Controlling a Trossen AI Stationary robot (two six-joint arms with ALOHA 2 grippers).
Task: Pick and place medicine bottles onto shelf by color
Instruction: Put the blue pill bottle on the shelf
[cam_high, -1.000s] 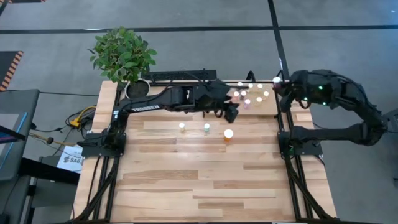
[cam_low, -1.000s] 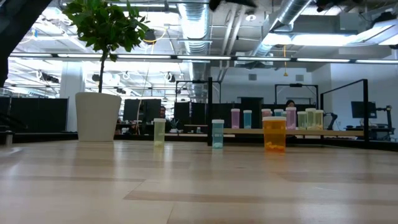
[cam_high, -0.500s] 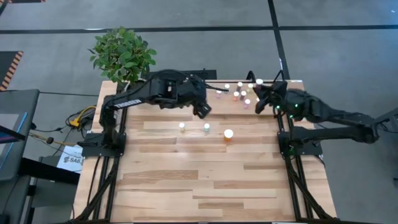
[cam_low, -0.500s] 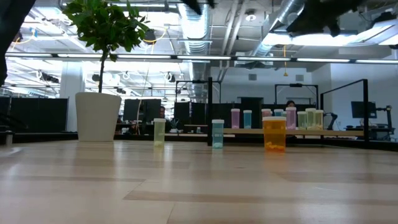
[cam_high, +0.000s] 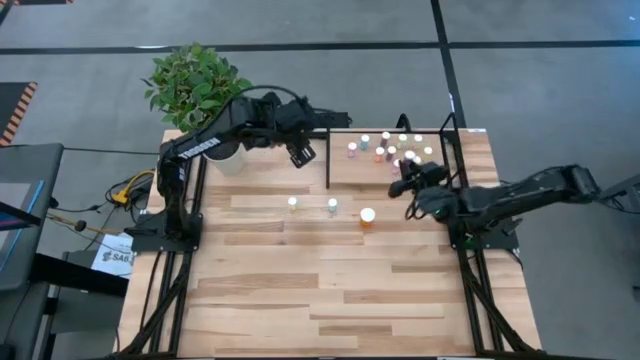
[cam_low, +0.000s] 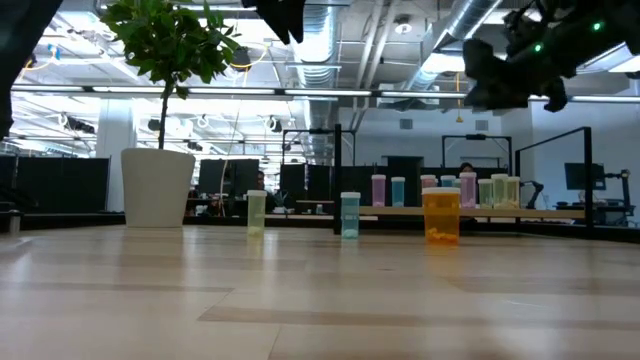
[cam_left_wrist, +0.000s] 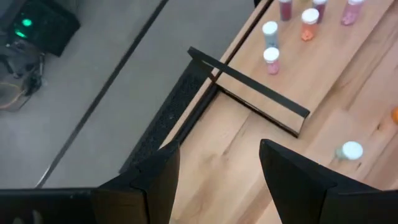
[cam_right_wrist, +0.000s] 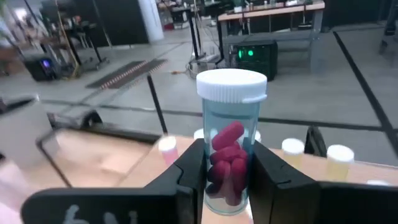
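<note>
The table (cam_high: 330, 270) is a light plank surface carrying both arms. The plant (cam_high: 196, 85) stands in a white pot (cam_low: 157, 187) at the far left corner, just behind the left arm's elbow.

The shelf (cam_high: 340, 172) occupies the far right part of the table, edged by a thin black frame. It lies beside the left gripper and directly ahead of the right gripper.

The left gripper (cam_high: 301, 153) hangs in the air just left of the shelf's left frame bar. Its fingers (cam_left_wrist: 155, 180) stand apart with nothing between them. In the left wrist view, the shelf corner and several bottles show beyond the fingers.

The right gripper (cam_high: 404, 186) sits at the shelf's near right edge, raised above the table. Its fingers (cam_right_wrist: 189, 171) are clamped on a clear bottle (cam_right_wrist: 230, 140) with a white cap and dark pink capsules inside. The bottle stands upright between the fingers.

The shelved bottles (cam_high: 388, 149) form a loose cluster on the shelf, just beyond the right gripper and well right of the left gripper.

3 bottles stand on the bare table, nearer than both grippers: the orange bottle (cam_high: 367, 216) is the largest, closest to the right gripper; the teal bottle (cam_high: 332, 205) stands in the middle; the pale yellow bottle (cam_high: 292, 203) stands below the left gripper.
</note>
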